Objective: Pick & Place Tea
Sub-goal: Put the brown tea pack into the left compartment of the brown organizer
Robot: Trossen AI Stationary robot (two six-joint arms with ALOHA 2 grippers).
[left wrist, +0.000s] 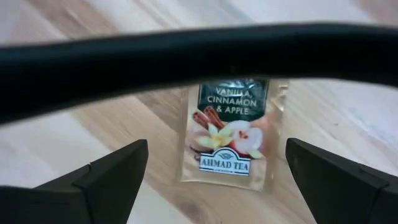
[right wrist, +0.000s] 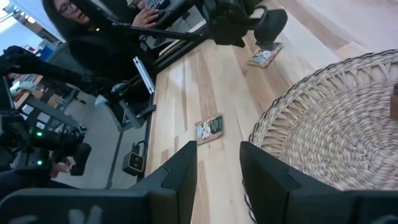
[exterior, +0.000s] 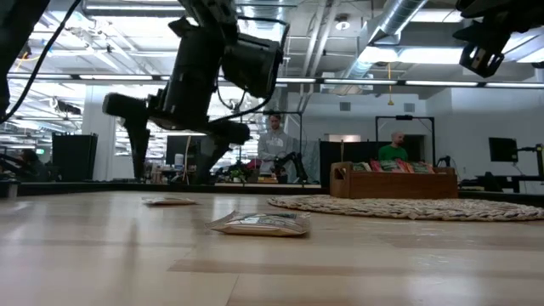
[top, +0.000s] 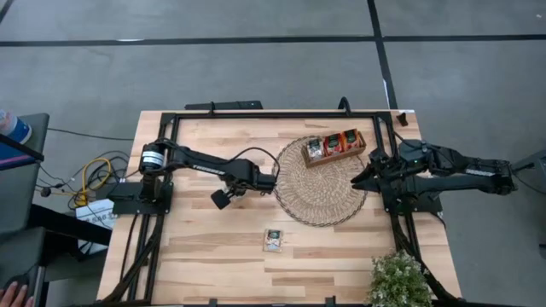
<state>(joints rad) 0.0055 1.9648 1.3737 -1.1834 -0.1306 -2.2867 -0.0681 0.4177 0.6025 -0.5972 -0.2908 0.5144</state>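
Pale tea sachet (left wrist: 228,134) lies between the open left end effector (left wrist: 214,180) fingers.

the pale tea sachet (left wrist: 229,134) lying on the wooden surface (left wrist: 336,118) reads "vanilla, cinnamon & apple" on its dark green band, with the brand "ahmad tea" printed lower down.

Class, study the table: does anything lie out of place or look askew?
Yes. Two tea sachets lie loose on the bare table, apart from the wicker mat and the wooden tray holding the others. The open left gripper frames a sachet; the open right gripper sits at the mat's edge.
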